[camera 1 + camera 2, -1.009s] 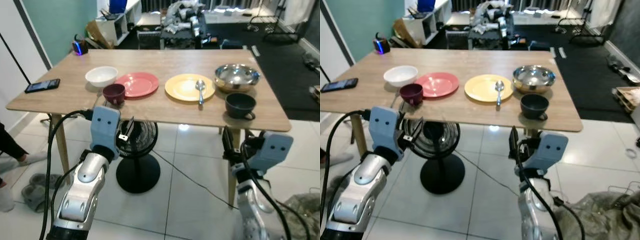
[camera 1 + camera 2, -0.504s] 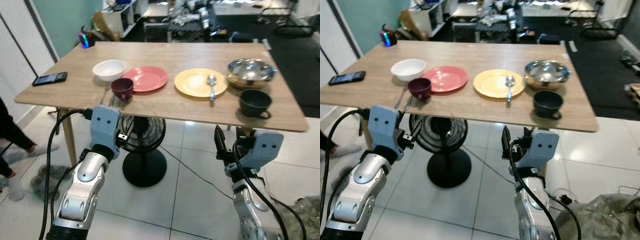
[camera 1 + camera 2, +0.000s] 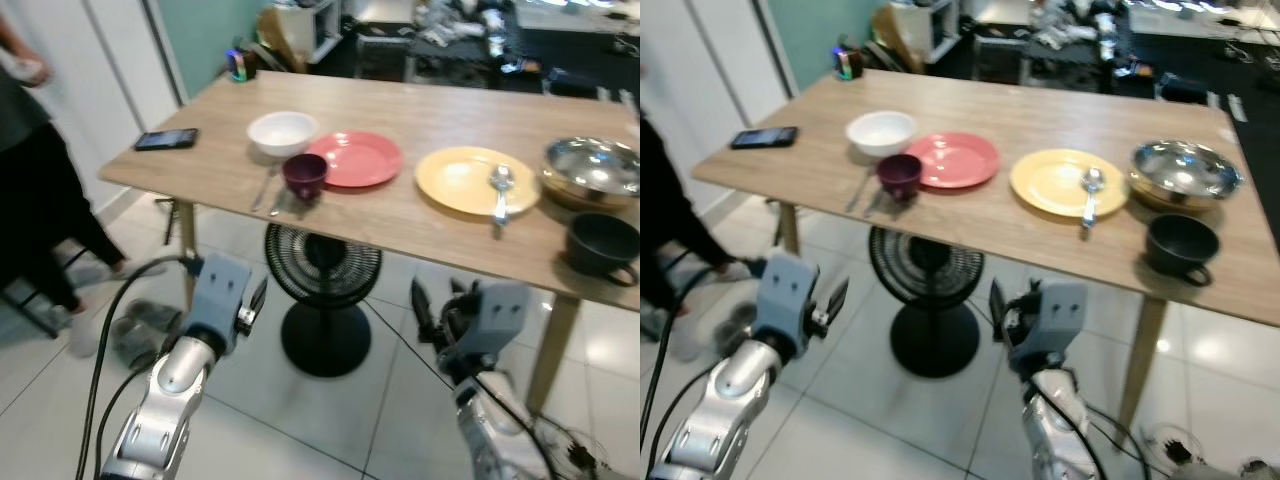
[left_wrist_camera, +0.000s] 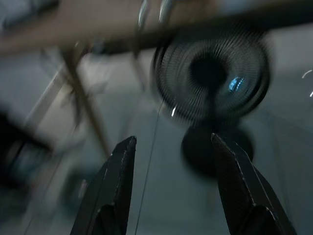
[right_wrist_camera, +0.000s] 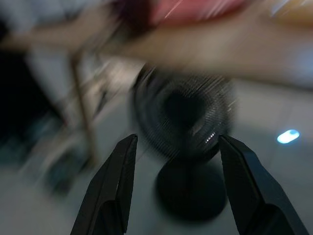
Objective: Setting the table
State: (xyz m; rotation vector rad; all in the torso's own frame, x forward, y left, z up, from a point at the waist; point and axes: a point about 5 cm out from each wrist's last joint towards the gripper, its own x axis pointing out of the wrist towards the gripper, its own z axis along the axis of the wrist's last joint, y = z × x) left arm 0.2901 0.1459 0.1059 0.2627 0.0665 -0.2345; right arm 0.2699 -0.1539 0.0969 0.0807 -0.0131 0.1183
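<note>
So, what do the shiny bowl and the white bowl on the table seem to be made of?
The shiny bowl looks like polished metal, probably steel: it mirrors the room and shows bright glints. The white bowl looks like glazed ceramic, smooth and evenly white, though plastic cannot be excluded.

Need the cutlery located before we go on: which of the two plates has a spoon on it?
The yellow plate. A spoon lies across it, handle over the plate's near rim. The pink plate, beside the maroon cup, is bare.

Worktop (image 3: 420, 110) inventory: two plates (image 3: 354, 158) (image 3: 465, 180), two bowls (image 3: 282, 131) (image 3: 592, 170), two cups (image 3: 304, 176) (image 3: 601, 243), three pieces of cutlery, one phone (image 3: 166, 139)
</note>
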